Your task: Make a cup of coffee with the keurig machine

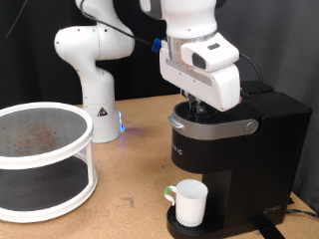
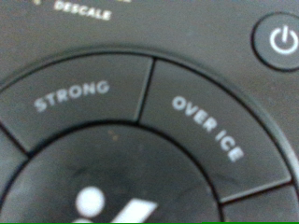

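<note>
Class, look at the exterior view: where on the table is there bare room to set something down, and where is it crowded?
Bare table lies between the white rack and the keurig, in front of the robot's base. It is crowded at the keurig: the cup fills the drip tray, and the end effector sits on the brew head.

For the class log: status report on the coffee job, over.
Pincer down on the keurig top, fingers hidden. Cup on its drip tray. STRONG button fills the wrist view. Nothing blocking.
</note>
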